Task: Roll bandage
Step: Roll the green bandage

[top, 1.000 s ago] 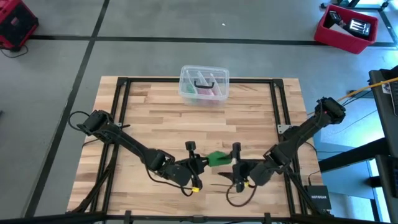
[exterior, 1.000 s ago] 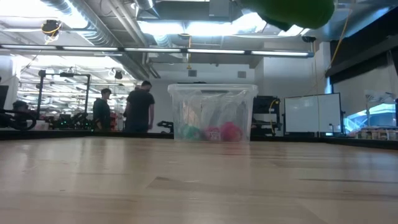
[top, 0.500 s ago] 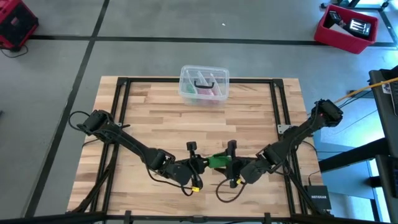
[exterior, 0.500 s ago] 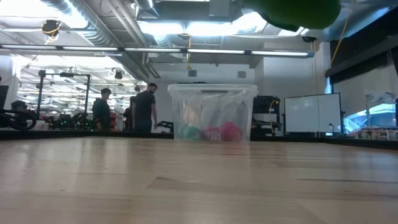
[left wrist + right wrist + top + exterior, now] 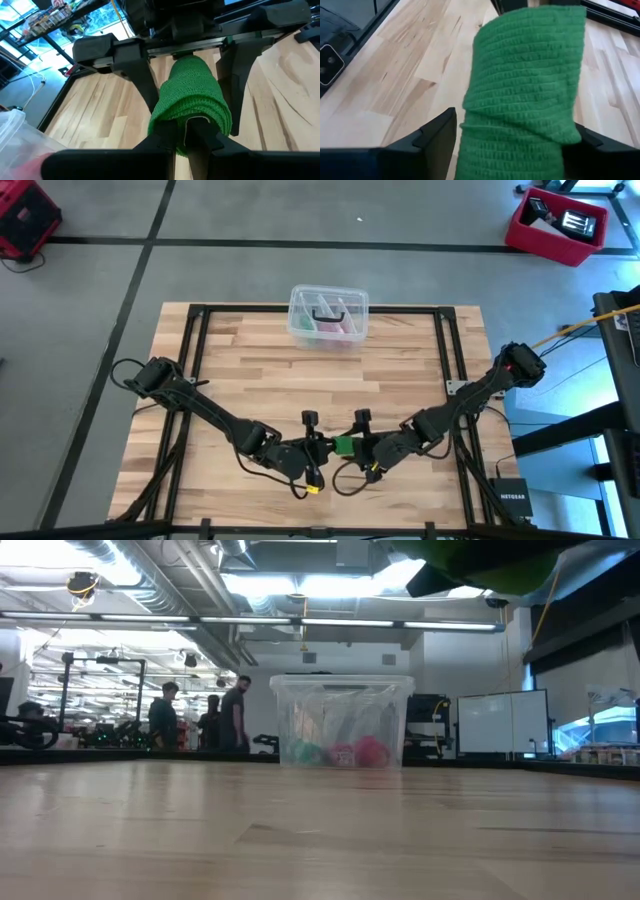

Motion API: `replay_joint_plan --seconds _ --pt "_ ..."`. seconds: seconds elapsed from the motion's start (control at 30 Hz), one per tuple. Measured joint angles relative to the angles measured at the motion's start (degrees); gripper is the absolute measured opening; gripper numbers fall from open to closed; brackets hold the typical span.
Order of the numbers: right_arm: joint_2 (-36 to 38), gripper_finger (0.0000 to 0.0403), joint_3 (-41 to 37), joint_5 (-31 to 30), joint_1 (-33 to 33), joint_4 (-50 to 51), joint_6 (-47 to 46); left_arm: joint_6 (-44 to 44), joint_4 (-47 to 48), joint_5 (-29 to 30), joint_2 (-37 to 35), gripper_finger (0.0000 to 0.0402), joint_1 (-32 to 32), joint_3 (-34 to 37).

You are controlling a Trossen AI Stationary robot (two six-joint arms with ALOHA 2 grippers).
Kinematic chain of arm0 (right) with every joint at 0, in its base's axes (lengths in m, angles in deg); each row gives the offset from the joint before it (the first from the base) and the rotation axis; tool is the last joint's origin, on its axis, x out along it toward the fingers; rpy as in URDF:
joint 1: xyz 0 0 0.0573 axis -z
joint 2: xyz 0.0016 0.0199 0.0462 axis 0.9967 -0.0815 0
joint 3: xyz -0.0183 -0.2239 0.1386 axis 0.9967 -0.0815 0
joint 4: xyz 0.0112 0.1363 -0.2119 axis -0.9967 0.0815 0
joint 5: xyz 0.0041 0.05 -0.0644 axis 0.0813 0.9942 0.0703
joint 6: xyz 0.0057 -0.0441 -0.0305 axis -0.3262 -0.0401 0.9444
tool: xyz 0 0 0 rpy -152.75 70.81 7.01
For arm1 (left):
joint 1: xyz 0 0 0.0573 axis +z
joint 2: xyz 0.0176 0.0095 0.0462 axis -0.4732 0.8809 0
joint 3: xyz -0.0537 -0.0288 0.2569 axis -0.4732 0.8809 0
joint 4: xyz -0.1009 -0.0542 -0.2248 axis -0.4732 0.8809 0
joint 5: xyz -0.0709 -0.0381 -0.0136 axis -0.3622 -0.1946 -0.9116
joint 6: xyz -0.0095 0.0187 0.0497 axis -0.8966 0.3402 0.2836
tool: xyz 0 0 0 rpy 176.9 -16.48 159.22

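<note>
Down at the near edge of the wooden table (image 5: 250, 370), the two dark arms meet nose to nose. Between them sits the bandage (image 5: 343, 445), one bright green roll of soft, ribbed elastic knit, folded over on itself and held up off the boards. The left gripper (image 5: 322, 448) has its fingers pressed together, pinching the near end of the bandage; in the left wrist view the green cloth (image 5: 192, 102) bulges out just past those two dark fingertips. The right gripper (image 5: 362, 446) comes in from the other side with its fingers spread wide, one on each flank of the roll; in the right wrist view the green knit (image 5: 525, 85) fills the gap between them, though whether the pads actually touch it is hard to tell from here.

Farther back, near the far edge of the table, stands one clear plastic box (image 5: 328, 315), rounded at the corners, well apart from the arms. From table height it (image 5: 340, 720) shows three small rounded lumps at the bottom: one green, two pink.

Beyond the table, on the grey floor, two red things: a red-and-black device at the far left (image 5: 25, 220), a bin at the far right (image 5: 556, 225) with dark items in it. In the room behind, three people (image 5: 200, 718) stand.
</note>
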Motion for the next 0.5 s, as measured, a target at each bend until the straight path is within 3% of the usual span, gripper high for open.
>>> replay_joint_plan --seconds 0.2,0.5 --pt "0.0 0.0242 0.0 0.0 0.0 -0.2 -0.1 -0.1 1.1 0.1 0.0 0.0017 0.0 0.0" --pt "0.0 0.0127 0.0 -0.7 0.0 0.2 -0.1 -2.7 1.6 -0.1 0.0 0.0017 -0.2 0.0"
